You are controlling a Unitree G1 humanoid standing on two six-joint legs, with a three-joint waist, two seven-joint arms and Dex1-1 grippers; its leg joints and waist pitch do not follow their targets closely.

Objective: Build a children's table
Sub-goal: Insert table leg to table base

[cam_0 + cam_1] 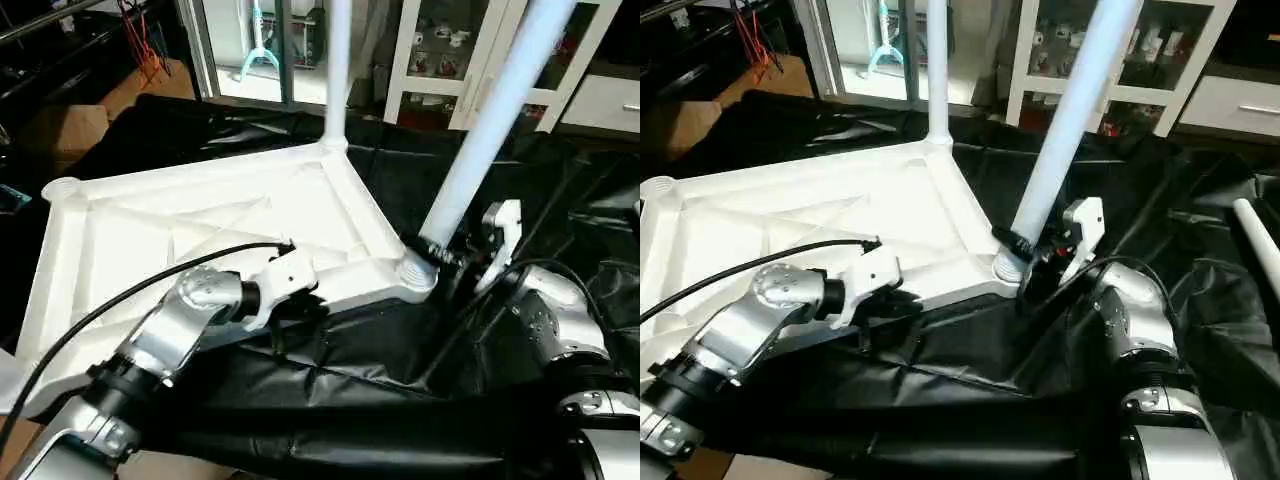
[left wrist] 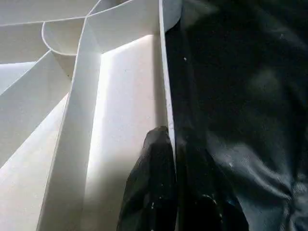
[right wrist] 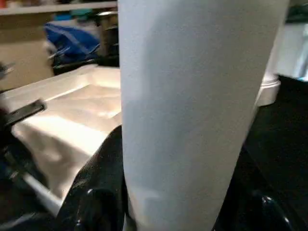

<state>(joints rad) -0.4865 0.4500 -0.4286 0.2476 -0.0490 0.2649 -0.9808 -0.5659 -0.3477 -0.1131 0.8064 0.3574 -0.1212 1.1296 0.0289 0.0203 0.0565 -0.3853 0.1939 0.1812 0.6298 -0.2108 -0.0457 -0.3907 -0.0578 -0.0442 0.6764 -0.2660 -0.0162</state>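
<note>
The white tabletop (image 1: pixel 200 230) lies underside up on black sheeting, its ribs showing. One white leg (image 1: pixel 337 70) stands in the far corner socket. A second leg (image 1: pixel 490 120) leans in the near right socket (image 1: pixel 418 274). My right gripper (image 1: pixel 432 252) is shut on this leg just above the socket, and its black fingers (image 3: pixel 96 192) flank the tube (image 3: pixel 192 96). My left gripper (image 1: pixel 285 308) is shut on the tabletop's near rim (image 2: pixel 163 72), one finger (image 2: pixel 154 183) inside the wall and one outside. The far left corner socket (image 1: pixel 60 188) holds no leg. A loose leg (image 1: pixel 1260 245) lies at the right.
Black plastic sheeting (image 1: pixel 380 350) covers the work surface. A white glass-front cabinet (image 1: pixel 440 60) and a glass door (image 1: pixel 260 50) stand behind. A cardboard box (image 1: pixel 60 130) sits at the far left. A black cable (image 1: pixel 120 300) runs along my left forearm.
</note>
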